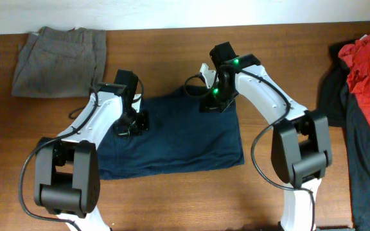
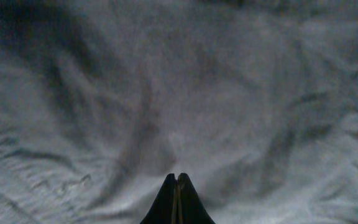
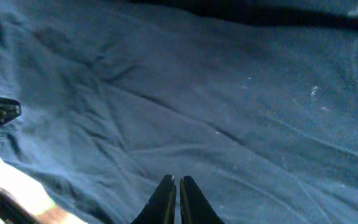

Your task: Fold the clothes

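Trousers (image 1: pixel 178 141): navy, folded flat, creased | left jaws closed | right jaws seemingly closed

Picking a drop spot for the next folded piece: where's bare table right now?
Free: far strip between the grey-khaki trousers and the right arm; front edge between the left arm base and the right's. Crowded: centre, navy trousers under both arms; right edge, red garment piled with black ones.
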Robot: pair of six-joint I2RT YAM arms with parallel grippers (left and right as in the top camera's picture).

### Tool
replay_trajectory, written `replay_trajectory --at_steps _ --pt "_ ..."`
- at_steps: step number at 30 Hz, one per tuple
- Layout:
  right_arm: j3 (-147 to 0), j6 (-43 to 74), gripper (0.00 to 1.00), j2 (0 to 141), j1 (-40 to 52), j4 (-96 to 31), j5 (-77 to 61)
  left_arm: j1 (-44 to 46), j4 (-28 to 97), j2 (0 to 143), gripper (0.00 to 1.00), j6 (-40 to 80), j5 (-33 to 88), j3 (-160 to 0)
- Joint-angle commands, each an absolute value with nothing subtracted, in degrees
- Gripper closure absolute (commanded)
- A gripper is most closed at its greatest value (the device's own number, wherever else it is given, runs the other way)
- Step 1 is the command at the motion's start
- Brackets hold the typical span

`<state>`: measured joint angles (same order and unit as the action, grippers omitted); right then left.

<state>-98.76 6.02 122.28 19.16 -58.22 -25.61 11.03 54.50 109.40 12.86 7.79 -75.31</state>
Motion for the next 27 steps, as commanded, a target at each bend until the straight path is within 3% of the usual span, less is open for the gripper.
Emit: replay_trajectory --at_steps 1,12,19,27 --pt "-98.52 6.46 0.90 124.42 19.00 -58.15 -24.34 10.72 52.18 109.71 0.99 13.65 8.08 -72.99" --pt "-98.02 7.60 0.90 127.07 16.82 -60.90 -14.06 6.90 51.83 109.71 0.99 13.65 0.14 -70.30" --pt "-96.77 7.51 0.96 127.07 12.64 -61.21 -14.09 1.78 51.83 109.71 0.99 13.63 -0.23 -70.30" --pt "-92.86 7.38 0.96 127.09 11.22 -57.32 -13.52 0.32 51.62 109.71 0.99 13.63 -0.27 -70.30"
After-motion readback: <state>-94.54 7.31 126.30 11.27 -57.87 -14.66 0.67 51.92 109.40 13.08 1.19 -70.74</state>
